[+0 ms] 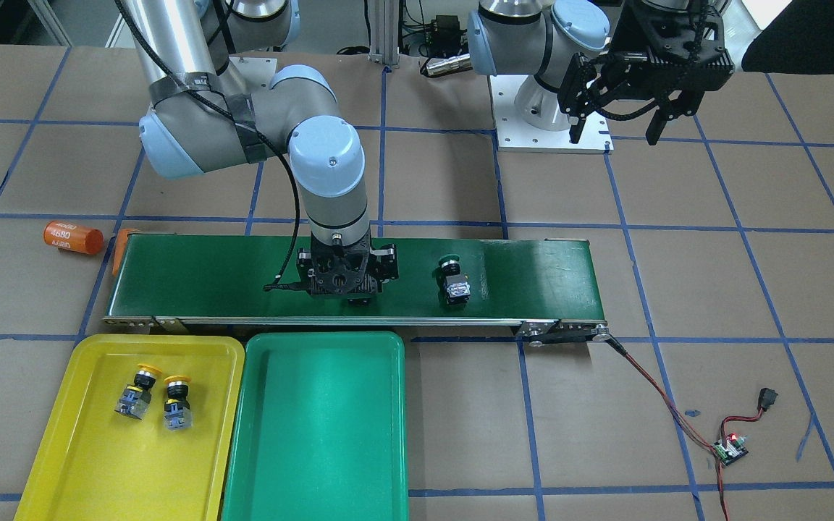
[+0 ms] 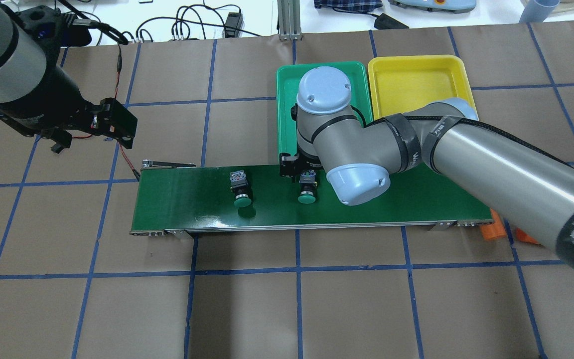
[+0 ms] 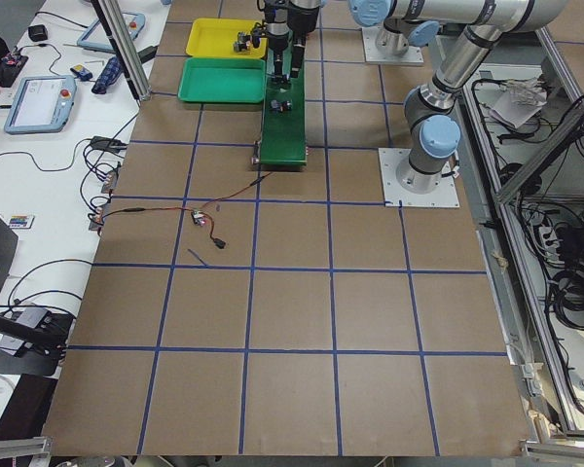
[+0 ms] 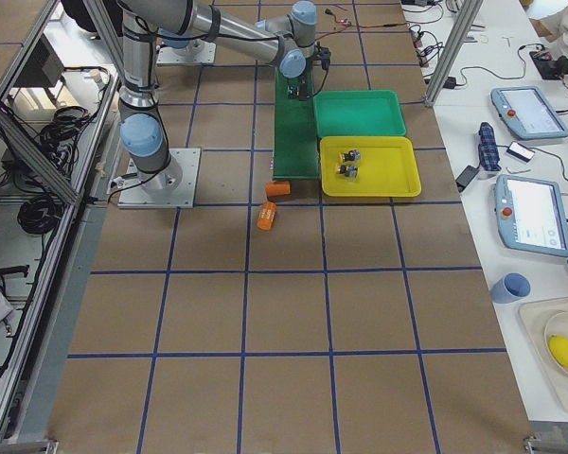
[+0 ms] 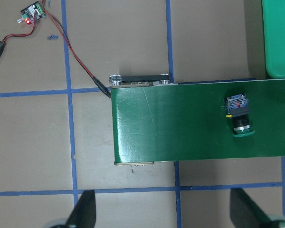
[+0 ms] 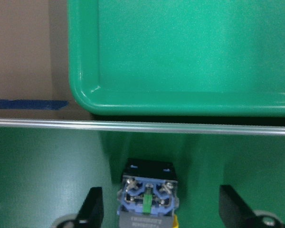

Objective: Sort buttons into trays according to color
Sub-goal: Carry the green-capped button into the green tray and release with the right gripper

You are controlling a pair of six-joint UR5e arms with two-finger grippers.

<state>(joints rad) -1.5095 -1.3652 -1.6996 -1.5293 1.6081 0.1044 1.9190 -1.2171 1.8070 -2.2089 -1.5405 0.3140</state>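
My right gripper [image 1: 344,278] is low over the dark-green conveyor belt [image 1: 533,275]. In the right wrist view its open fingers [image 6: 92,209] straddle a green button [image 6: 148,194] without touching it; that button also shows in the overhead view [image 2: 308,189]. A second green button [image 1: 453,282] lies alone further along the belt. Two yellow buttons [image 1: 138,391] [image 1: 177,401] lie in the yellow tray [image 1: 163,344]. The green tray [image 1: 316,434] holds nothing. My left gripper [image 1: 616,123] is open and empty, raised off the belt's end.
An orange cylinder marked 4680 [image 1: 73,237] lies beside the belt's far end, with another orange one [image 4: 266,217] nearby. A red-black cable runs from the belt to a small controller board [image 1: 730,449]. The trays sit side by side against the belt's edge.
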